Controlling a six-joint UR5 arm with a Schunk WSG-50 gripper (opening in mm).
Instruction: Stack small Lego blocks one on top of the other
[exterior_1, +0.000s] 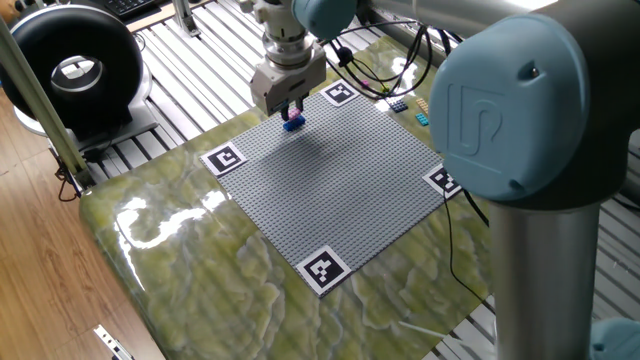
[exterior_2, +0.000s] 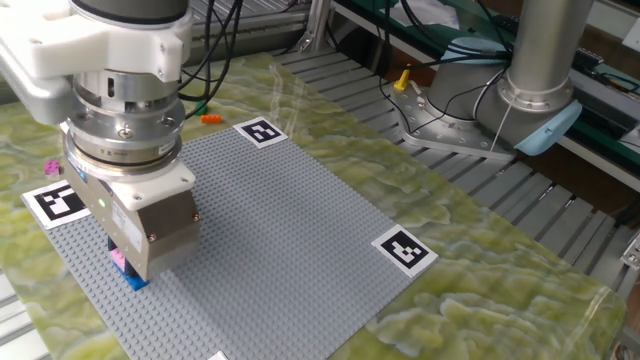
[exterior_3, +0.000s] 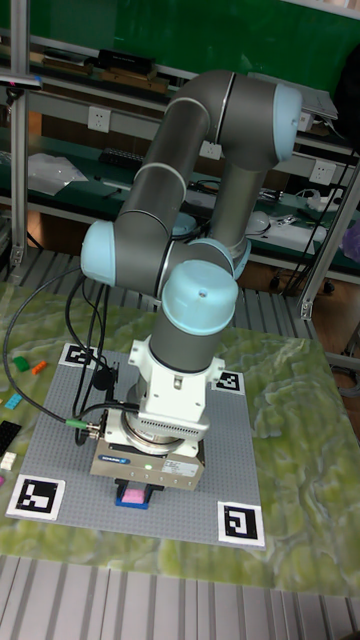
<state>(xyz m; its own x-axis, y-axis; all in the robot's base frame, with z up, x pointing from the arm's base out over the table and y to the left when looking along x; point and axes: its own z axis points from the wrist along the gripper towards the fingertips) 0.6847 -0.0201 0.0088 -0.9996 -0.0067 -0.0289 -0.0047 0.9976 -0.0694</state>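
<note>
Two bricks meet: tool (exterior_3: 132, 494) grips pink brick (exterior_3: 132, 494) atop blue brick (exterior_3: 131, 503); gripper label reads "SCHUNK".

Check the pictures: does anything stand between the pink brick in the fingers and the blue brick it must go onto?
Nothing visible does. The pink brick, held by the gripper, sits directly over the blue brick on the grey baseplate; whether they touch cannot be told.
</note>
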